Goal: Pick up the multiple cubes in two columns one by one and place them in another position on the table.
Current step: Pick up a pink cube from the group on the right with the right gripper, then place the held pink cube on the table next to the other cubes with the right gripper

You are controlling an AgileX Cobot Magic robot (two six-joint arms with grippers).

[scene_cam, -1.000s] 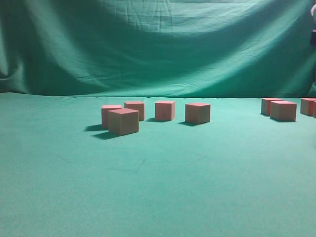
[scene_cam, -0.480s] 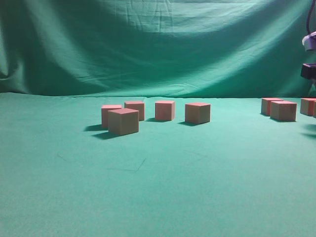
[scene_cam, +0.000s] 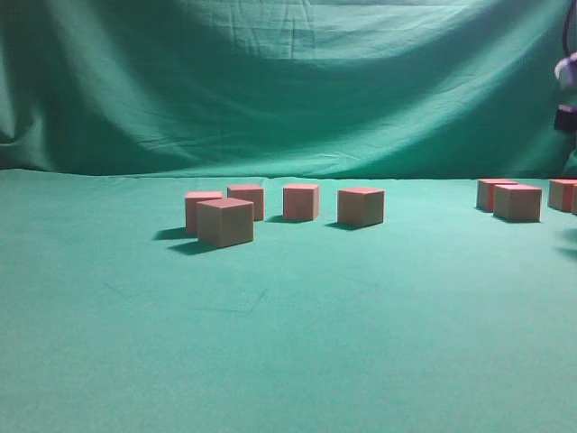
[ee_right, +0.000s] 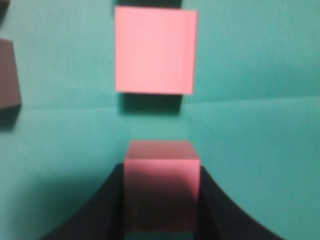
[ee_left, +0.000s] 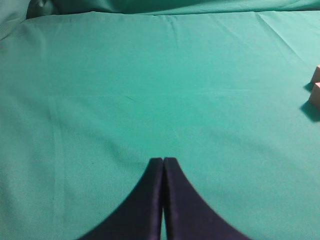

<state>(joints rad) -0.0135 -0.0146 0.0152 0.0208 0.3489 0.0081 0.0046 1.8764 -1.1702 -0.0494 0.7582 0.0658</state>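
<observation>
Where the green cloth of the table (scene_cam: 297, 343) spreads widest, on the left of the exterior view, nothing of the left arm shows; the left wrist view shows the left pincer (ee_left: 163, 162) clenched, its two dark fingers pressed tip to tip above bare cloth, with two cubes (ee_left: 315, 85) just cut by the right edge of that view, well apart from it. Toward the middle of the exterior view stands a group of five cubes; the nearest cube (scene_cam: 225, 222) sits in front, a second cube (scene_cam: 200, 206) partly hidden just behind it, and then a third cube (scene_cam: 247, 200), a fourth cube (scene_cam: 301, 201) and a fifth cube (scene_cam: 361, 206) follow in a loose row to the right, each apart from its neighbour. Farther right, near the backdrop (scene_cam: 288, 81), lies another cluster (scene_cam: 517, 201) of cubes, partly cut by the frame edge; a blurred bit of the right arm (scene_cam: 566, 95) hangs above it. Seen from the right wrist, the right pincer (ee_right: 161, 192) is grasping one held cube (ee_right: 161, 182) between its dark fingers; another bright cube (ee_right: 155, 50) rests on the cloth beyond it, and a darker cube (ee_right: 9, 75) shows at the left edge.
</observation>
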